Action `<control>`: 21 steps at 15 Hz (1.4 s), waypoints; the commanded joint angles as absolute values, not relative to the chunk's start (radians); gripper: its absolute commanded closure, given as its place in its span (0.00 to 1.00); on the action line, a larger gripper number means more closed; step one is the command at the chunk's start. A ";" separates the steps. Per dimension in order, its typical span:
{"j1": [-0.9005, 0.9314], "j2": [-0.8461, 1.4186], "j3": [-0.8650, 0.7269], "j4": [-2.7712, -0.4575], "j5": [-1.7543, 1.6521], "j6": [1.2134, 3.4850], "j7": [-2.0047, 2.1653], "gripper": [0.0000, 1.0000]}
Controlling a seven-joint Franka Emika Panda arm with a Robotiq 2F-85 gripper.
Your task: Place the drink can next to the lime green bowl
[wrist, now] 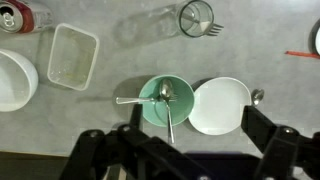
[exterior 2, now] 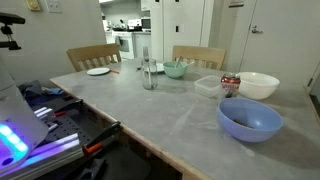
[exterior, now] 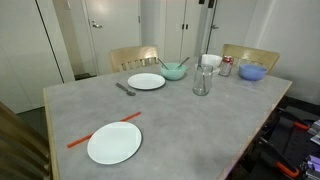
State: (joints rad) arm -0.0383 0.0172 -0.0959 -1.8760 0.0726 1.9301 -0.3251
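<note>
The drink can (wrist: 25, 15), reddish with a silvery top, stands at the top left of the wrist view. In the second exterior view it stands (exterior: 226, 66) (exterior 2: 230, 84) between a white bowl and a clear container. The lime green bowl (wrist: 158, 108) holds two spoons and sits beside a white plate (wrist: 220, 105); it also shows in both exterior views (exterior: 174, 71) (exterior 2: 177, 69). My gripper (wrist: 197, 130) is open and empty, high above the table over the green bowl and plate, far from the can.
A clear glass (exterior: 202, 80) and a fork (wrist: 215, 28) stand near the green bowl. A clear square container (wrist: 72, 55), a white bowl (exterior 2: 255, 85) and a light blue bowl (exterior 2: 250, 120) surround the can. Another white plate (exterior: 113, 143) and a red stick (exterior: 103, 131) lie at the other end.
</note>
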 commanded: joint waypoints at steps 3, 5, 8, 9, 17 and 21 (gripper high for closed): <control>-0.113 0.147 -0.126 -1.745 0.077 1.911 -0.425 0.00; -0.140 0.185 -0.135 -1.719 0.075 1.932 -0.436 0.00; -0.185 0.247 -0.150 -1.675 0.081 1.947 -0.443 0.00; -0.199 0.266 -0.153 -1.659 0.081 1.945 -0.443 0.00; -0.292 0.335 -0.157 -1.616 0.088 1.907 -0.449 0.00; -0.285 0.350 -0.150 -1.619 0.042 1.899 -0.500 0.00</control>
